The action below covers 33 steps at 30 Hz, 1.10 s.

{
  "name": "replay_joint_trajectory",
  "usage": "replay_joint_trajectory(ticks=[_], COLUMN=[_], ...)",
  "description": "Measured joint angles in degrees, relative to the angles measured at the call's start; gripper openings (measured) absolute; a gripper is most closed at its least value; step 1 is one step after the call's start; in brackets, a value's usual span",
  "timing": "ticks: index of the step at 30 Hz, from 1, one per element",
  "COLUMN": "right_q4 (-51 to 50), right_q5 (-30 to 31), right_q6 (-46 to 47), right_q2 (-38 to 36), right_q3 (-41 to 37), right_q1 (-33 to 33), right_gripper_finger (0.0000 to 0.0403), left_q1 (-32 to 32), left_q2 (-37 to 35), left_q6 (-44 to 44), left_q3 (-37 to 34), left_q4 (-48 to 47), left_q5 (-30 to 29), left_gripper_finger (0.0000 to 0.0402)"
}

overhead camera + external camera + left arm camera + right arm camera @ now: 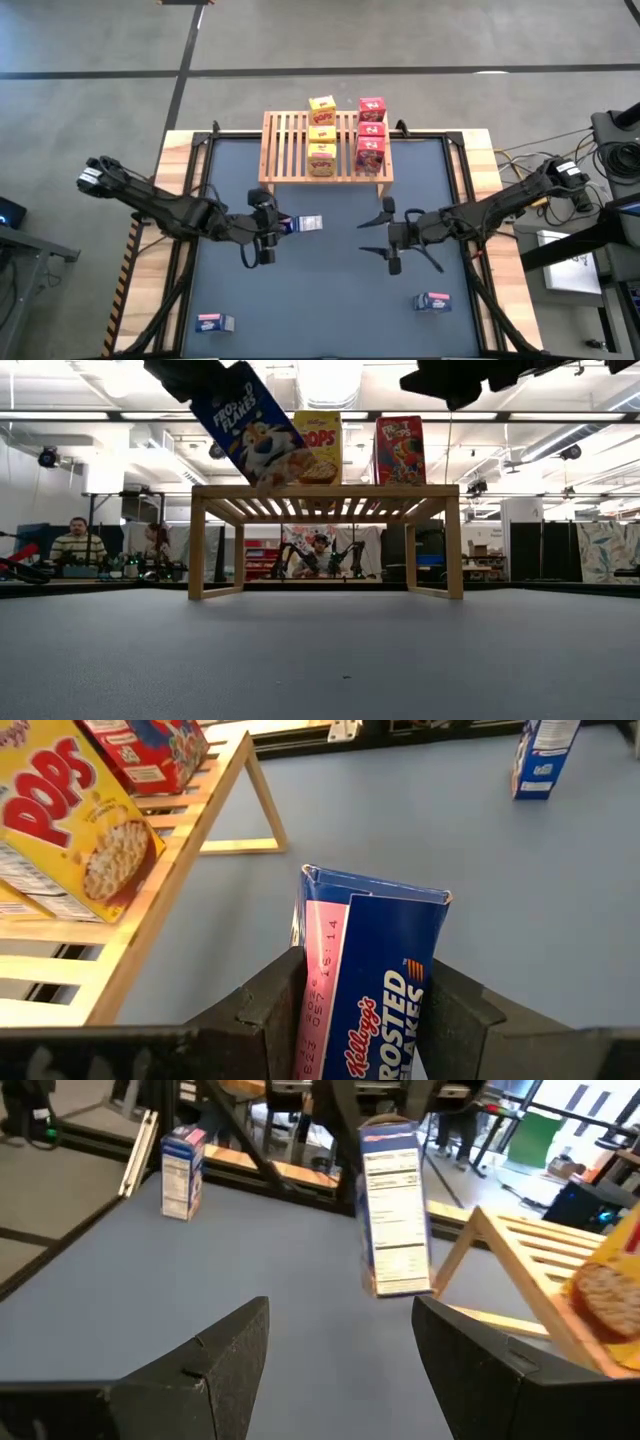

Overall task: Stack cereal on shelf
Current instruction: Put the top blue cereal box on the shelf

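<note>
Yellow boxes: three (322, 133), in a row along the shelf's slats, at about 12 o'clock from the table's middle in the high view.
Red boxes: three (371, 132), in a second row just beside the yellow ones, toward 1 o'clock.
Blue boxes: three. One is held (303, 224); one stands on the mat (433, 301) at about 5 o'clock; one stands on the mat (216, 322) at about 7 o'clock.
Shelf: one light wooden slatted rack (290, 145) on short legs at the table's far edge, 12 o'clock. Its slats on the 11 o'clock side are bare.
Table: dark mat (330, 290) with a wooden border.
Left gripper: (266, 228) fingers (272, 1010) clamped on the two sides of the held blue box, which sticks forward out of them. In the low view this box (252, 428) hangs tilted above the table, level with the shelf top and in front of it.
Left arm: reaches in from 9 o'clock, stretched well above the mat toward the table's middle, gripper at about 10 o'clock from centre.
Right gripper: (388, 236) fingers (235, 1350) spread wide, nothing between them.
Right arm: reaches in from 3 o'clock, its gripper above the mat just on the 3 o'clock side of centre, well apart from the boxes.
Room: people sit at desks (78, 544) beyond the table in the low view.
</note>
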Motion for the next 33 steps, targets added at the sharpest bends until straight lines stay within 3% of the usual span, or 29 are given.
replay_joint_trajectory(ticks=[10,25,33], right_q4=[3.92,3.96,5.54], right_q5=[-2.68,-2.01,5.57], right_q6=[-0.15,2.31,3.56], right_q2=[8.24,11.36,11.75], right_q3=[1.56,3.45,3.45], right_q1=[0.04,0.02,-0.02], right_gripper_finger=[0.0237,0.0237,0.0237], left_q1=[-0.48,-0.37,-0.31], left_q2=[5.71,12.11,12.0], left_q6=[1.28,4.09,4.62], left_q3=[-0.02,-0.02,0.04], left_q4=[8.61,16.46,18.94], left_q5=[0.3,0.12,0.06], left_gripper_finger=[0.0142,0.0142,0.0142])
